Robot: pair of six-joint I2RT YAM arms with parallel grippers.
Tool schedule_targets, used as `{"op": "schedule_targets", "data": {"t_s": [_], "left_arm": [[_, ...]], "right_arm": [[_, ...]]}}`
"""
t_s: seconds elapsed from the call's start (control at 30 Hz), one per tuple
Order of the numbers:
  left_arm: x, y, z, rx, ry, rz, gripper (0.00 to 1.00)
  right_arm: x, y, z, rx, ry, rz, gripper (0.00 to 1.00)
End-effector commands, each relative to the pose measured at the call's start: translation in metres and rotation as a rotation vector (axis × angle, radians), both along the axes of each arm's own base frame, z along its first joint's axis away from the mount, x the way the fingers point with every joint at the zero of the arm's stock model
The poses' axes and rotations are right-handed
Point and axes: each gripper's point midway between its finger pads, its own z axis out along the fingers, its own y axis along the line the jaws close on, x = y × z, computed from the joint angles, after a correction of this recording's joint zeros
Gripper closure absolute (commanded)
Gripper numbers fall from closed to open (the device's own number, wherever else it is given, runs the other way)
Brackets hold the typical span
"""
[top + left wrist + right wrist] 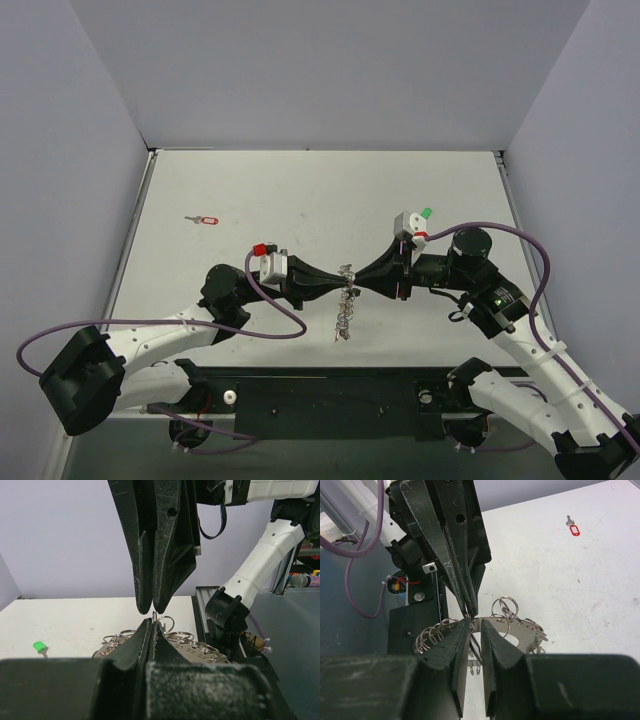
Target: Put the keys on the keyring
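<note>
**Q:** Which step?
**A:** Readying the keyring (345, 312). It hangs mid-air, with the left gripper (338, 285) clamped shut on it and the right gripper (357, 280) nearly closed on a loop.
**Q:** Next?
**A:** Probably free one gripper, then fetch the red key (205, 219) lying far-left on the desk (300, 190).

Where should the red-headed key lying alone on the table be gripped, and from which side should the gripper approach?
Grip the red-headed key by its red head, coming straight down from above, closing across its narrow width. It lies flat on the table, so no side approach gets under it, and the head looks broader than the thin silver blade, likely a surer hold.
</note>
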Motion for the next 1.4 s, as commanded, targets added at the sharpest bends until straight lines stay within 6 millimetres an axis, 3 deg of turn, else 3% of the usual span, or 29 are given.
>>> {"op": "schedule_targets", "data": {"t_s": [0.0, 0.2, 1.17, 1.37], "left_arm": [[-0.008, 0.004, 0.028, -0.088, -0.077, -0.014, 1.00], [-0.007, 0.004, 0.028, -0.091, -0.072, -0.013, 1.00], [-0.008, 0.005, 0.031, -0.107, -0.066, -0.020, 1.00], [-0.008, 0.005, 0.030, -0.106, -0.061, -0.019, 1.00]], "right_arm": [[-0.003, 0.000, 0.024, 0.050, -0.081, 0.017, 0.89], [-0.006, 0.002, 0.020, 0.039, -0.102, 0.045, 0.94], [-0.008, 0.013, 0.013, 0.021, -0.114, 0.087, 0.91], [-0.009, 0.014, 0.012, 0.019, -0.110, 0.091, 0.97]]}}
